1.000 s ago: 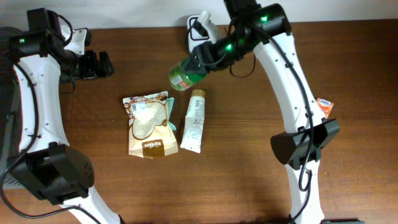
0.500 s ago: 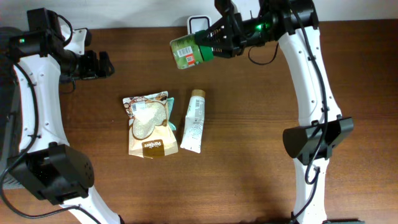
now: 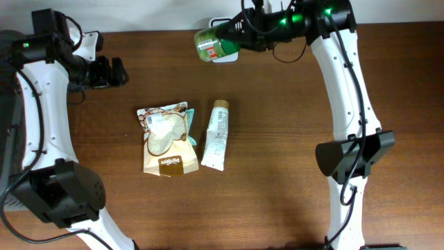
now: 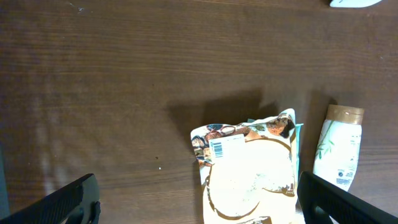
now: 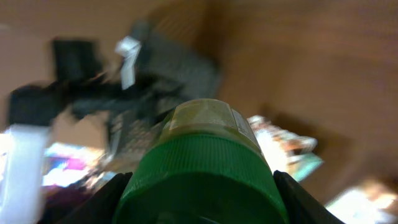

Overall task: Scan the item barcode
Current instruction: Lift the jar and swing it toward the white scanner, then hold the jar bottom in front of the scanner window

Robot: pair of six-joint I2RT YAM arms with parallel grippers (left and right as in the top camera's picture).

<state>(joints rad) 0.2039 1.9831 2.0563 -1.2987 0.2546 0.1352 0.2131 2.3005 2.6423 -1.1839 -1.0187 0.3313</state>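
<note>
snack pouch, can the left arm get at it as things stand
Probably yes. The left claw is open and empty, the pouch lies flat on the table with nothing on top, and only the tube lies beside it, on the far side from that arm.

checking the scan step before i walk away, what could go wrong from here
The right pincer holds the green jar sideways by its lid end only, so it may slip or tilt. The jar hangs right over the white scanner; going lower could knock it. The barcode faces up, away from the scanner, so it may fail to read.
</note>
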